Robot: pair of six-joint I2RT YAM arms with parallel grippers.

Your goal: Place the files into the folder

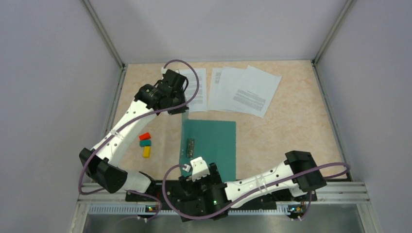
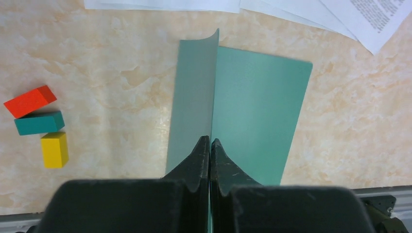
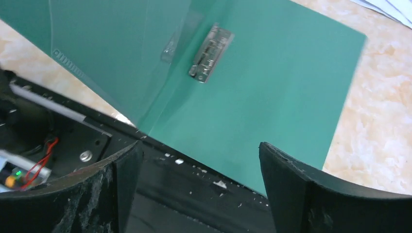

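The teal-green folder [image 1: 214,141] lies in the middle of the table, its metal fastener [image 1: 190,145] along the left spine. My left gripper [image 1: 180,108] is shut on the long free side edge of the folder's cover [image 2: 194,97] and holds it raised upright over the back sheet [image 2: 257,107]. The fingers meet in the left wrist view [image 2: 210,143]. The files [image 1: 243,90], several white printed sheets, lie fanned out beyond the folder. My right gripper [image 1: 199,171] is open and empty at the folder's near edge; its wrist view [image 3: 200,148] shows the fastener [image 3: 210,53] and the raised cover [image 3: 111,48].
A red block [image 1: 145,136], a teal block [image 1: 145,143] and a yellow block [image 1: 146,151] lie left of the folder. The arms' black base rail [image 1: 160,187] runs along the near edge. Grey walls stand on three sides of the table.
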